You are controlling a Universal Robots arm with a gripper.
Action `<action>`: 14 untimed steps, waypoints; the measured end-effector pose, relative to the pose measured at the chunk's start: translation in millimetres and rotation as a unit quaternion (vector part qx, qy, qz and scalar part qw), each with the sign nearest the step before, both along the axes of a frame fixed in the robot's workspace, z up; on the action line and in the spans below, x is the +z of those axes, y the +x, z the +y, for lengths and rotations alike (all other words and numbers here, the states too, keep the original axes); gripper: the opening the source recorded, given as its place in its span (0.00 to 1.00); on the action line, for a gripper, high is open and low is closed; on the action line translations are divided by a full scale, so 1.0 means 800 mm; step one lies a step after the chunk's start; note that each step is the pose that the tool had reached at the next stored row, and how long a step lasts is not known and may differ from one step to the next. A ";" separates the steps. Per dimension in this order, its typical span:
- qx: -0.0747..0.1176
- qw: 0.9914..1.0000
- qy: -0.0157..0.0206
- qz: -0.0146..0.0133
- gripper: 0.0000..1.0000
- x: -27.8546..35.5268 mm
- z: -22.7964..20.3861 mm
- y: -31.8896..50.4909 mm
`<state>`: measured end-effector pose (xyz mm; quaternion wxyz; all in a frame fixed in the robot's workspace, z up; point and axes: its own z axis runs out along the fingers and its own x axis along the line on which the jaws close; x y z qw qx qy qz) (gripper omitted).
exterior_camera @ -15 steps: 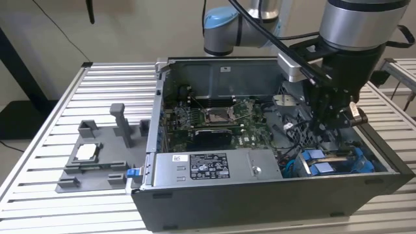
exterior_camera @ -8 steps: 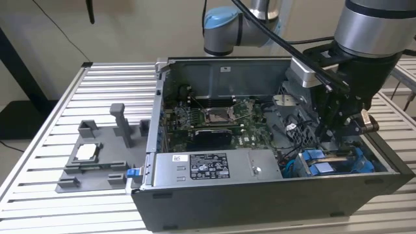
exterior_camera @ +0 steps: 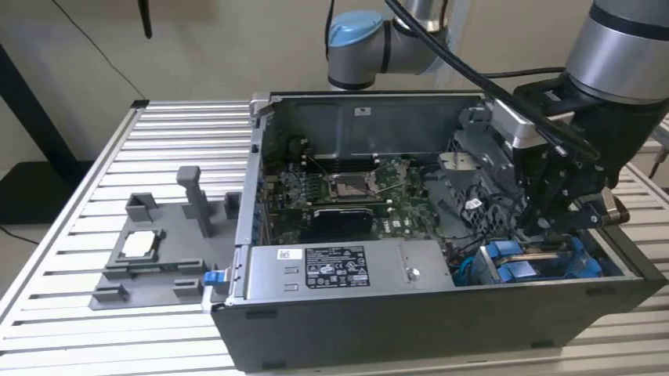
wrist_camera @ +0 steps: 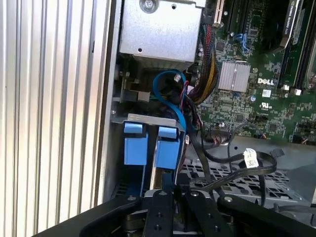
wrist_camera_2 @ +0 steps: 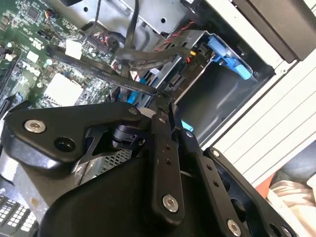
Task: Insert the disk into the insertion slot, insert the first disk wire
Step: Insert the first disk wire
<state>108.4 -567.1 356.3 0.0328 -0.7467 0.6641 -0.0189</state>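
My gripper [exterior_camera: 551, 229] reaches down into the near right corner of the open computer case [exterior_camera: 313, 329], over the insertion slot [exterior_camera: 522, 262] with its bright blue clips. In both wrist views the fingers [wrist_camera_2: 165, 148] stand pressed together, and their tips [wrist_camera_2: 163, 101] pinch the end of a thin black disk wire [wrist_camera_2: 106, 74]. Blue carrier tabs [wrist_camera: 168, 148] of the disk stand upright in the slot [wrist_camera: 136, 143] just beyond the fingers [wrist_camera: 163, 197]; the disk's body is hidden. A second dark bay [wrist_camera_2: 207, 94] with a blue clip [wrist_camera_2: 229, 59] lies beside the fingertips.
The silver labelled power-supply box [exterior_camera: 345, 270] fills the case's front. The motherboard [exterior_camera: 345, 192] lies behind it. Loose black cables with a white tag [wrist_camera: 250, 159] and a blue cable [wrist_camera: 173, 96] run near the slot. A grey fixture [exterior_camera: 157, 251] stands on the slatted table [exterior_camera: 74, 235] at the exterior view's left.
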 end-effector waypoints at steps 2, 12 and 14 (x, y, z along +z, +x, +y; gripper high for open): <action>0.000 1.000 0.000 0.006 0.16 -0.0016 -0.0013 0.007; -0.006 1.000 0.001 0.023 0.16 -0.0125 -0.0022 0.021; -0.009 1.000 0.003 0.023 0.16 -0.0149 -0.0023 0.022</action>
